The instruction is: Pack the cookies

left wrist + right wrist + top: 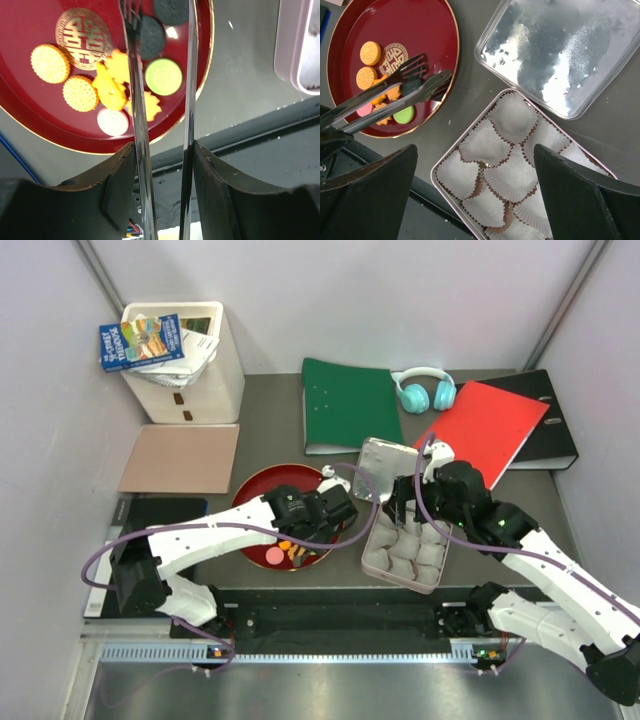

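The cookies (pixel 80 93) all lie on the red plate (pixel 410 30), in the part of it toward 6 o'clock in the top view. In the left wrist view the orange rounds are at 9 o'clock of the group. The orange flower shapes (pixel 111 82) are in the middle, with a green one (pixel 163 76) at 3 o'clock, a pink one (pixel 113 121) at 6 o'clock and black ones (pixel 150 37) at 12 o'clock.

The left hand (pixel 163 145) is closed on metal tongs (pixel 395 95). Their forked tips stand apart over the plate, with a black cookie between them; I cannot tell if they touch it.

On the worktop (pixel 270 415), at 3 o'clock of the plate, stands a tin (pixel 469 131) filled with white paper cups (pixel 512 175). Its shiny lid (pixel 560 50) lies at 12 o'clock of it. The right hand (pixel 475 150) hovers above the tin, wide open and holding nothing.
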